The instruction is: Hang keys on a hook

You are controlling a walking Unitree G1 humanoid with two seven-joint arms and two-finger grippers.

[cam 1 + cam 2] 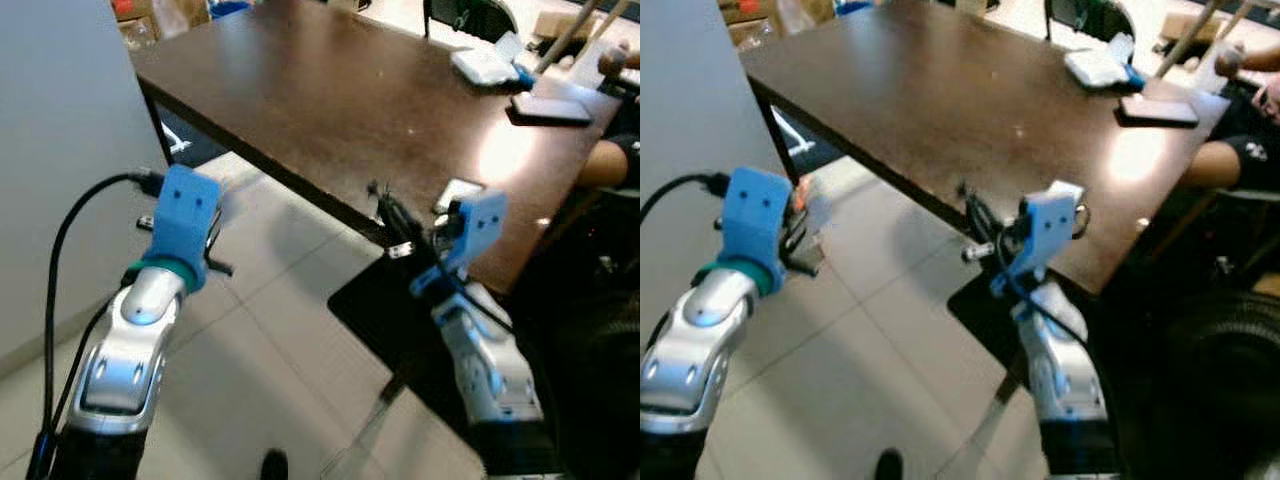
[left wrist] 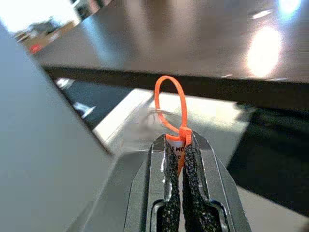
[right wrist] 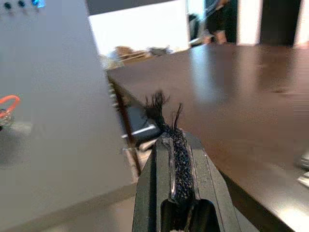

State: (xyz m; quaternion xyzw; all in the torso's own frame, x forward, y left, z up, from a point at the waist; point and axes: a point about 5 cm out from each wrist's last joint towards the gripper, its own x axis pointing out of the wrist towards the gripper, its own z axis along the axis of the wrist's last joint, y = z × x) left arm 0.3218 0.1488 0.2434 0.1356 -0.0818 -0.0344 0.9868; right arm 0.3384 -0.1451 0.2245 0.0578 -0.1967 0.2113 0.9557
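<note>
Where left fingers [image 2: 170,193] pinch, the keys' orange loop protrudes beyond.

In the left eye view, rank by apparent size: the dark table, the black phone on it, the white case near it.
1. dark table, by far the largest.
2-3. black phone and white case look alike; not ranked.

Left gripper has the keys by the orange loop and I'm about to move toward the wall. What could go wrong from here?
1. The left gripper pinches only the base of the orange loop at its fingertips, so a swing could let it slip out.
2. The right gripper hangs beside the dark table's edge; turning may knock it.
3. A person's leg is at the table's right end, so keep the turn away from it.
</note>
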